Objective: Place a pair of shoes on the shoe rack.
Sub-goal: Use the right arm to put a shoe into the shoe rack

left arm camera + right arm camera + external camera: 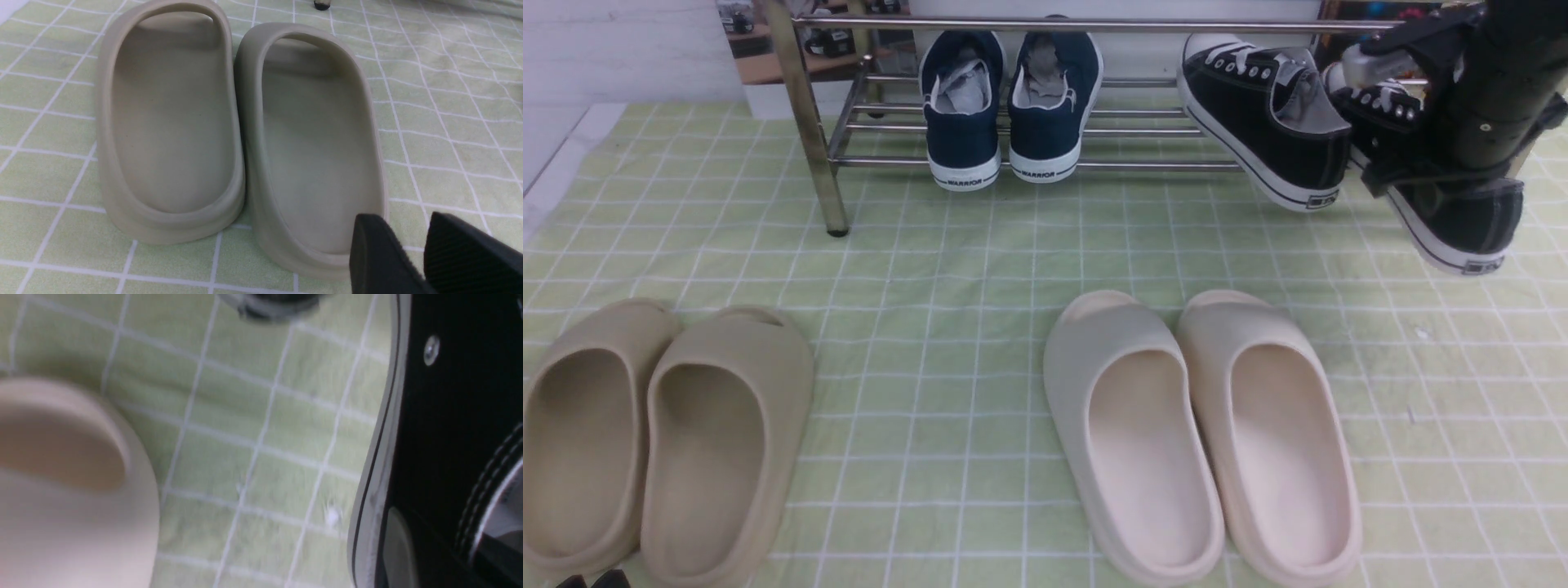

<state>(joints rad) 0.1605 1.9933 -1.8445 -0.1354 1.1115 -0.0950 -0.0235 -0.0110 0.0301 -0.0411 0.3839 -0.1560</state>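
The chrome shoe rack (pixel 1054 24) stands at the back. One black sneaker (pixel 1266 114) with white laces leans on the rack's lower bars at the right, heel toward me. My right gripper (pixel 1425 155) is shut on the second black sneaker (pixel 1462 216) and holds it in the air just right of the first, heel hanging low. In the right wrist view this sneaker (pixel 449 416) fills the side of the picture above the cloth. My left gripper (pixel 402 245) is open and empty, low in front of the beige slides.
Two navy WARRIOR sneakers (pixel 1009 106) sit on the rack's lower shelf at the middle. A beige pair of slides (pixel 654 433) lies front left and a cream pair (pixel 1201 433) front centre, on a green checked cloth (pixel 947 261). A rack leg (pixel 805 122) stands at the left.
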